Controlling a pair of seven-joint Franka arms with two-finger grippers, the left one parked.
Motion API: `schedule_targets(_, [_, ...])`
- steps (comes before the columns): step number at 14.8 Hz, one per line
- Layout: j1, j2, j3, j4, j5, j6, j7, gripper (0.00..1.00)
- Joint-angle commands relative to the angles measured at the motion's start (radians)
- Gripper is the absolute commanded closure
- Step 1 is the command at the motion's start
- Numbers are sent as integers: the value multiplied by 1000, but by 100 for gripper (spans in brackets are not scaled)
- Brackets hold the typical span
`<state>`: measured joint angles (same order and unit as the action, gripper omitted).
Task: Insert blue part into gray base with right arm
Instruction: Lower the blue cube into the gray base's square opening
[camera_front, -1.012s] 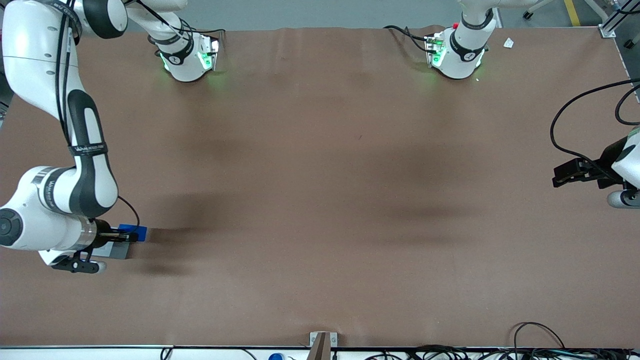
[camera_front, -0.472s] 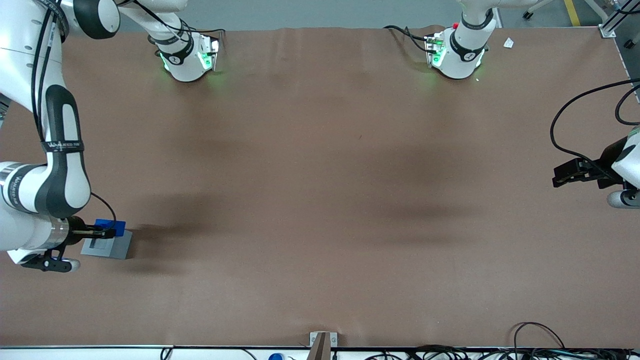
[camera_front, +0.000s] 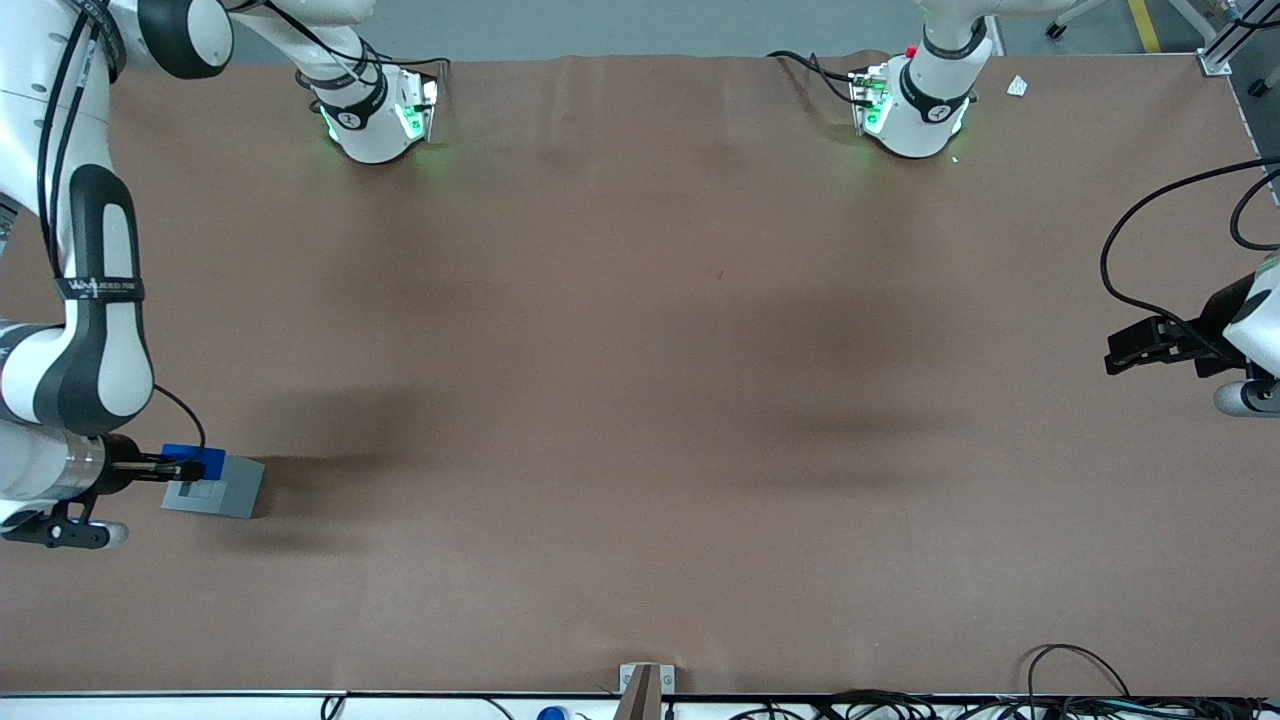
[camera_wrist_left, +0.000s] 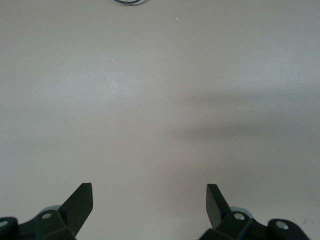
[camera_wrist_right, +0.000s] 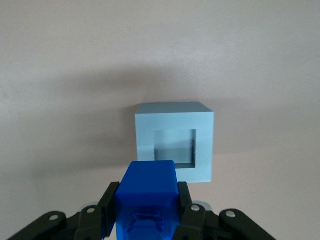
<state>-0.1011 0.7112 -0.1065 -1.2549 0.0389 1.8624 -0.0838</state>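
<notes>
**Blue part held over the base, not yet lined up with the recess**

The right arm's slim black two-finger gripper (camera_wrist_right: 147, 210) is closed on the small bright blue blocky plastic part (camera_wrist_right: 146, 197), one finger pressed to each side of it – the part is off the table and carried in the grip. In the front view the gripper (camera_front: 185, 467) sits at the working arm's end of the brown table (camera_front: 640, 380), with the blue part (camera_front: 195, 458) showing above the edge of the gray cube-like box base (camera_front: 218, 487) that lies farther from the front camera.

The relation that matters is the offset between part and hole. In the wrist view the gray base (camera_wrist_right: 175, 142) stands ahead of the fingertips with its square recess (camera_wrist_right: 174, 148) mostly open to sight and empty; the part overlaps the base's nearest rim and the recess's near left corner. The sides of the part look roughly parallel to the recess walls, so my reading is that little twist is needed – mainly a short shift forward over the hole, then a straight descent.

Count: one blue part, one gray base, one recess, one working gripper.
</notes>
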Motion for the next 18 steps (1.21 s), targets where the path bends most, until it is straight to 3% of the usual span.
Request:
schedule_targets(1, [-19, -3, 14, 2, -11, 32, -1, 100])
schedule_targets(18, [-38, 31, 14, -21, 6, 110, -8, 100])
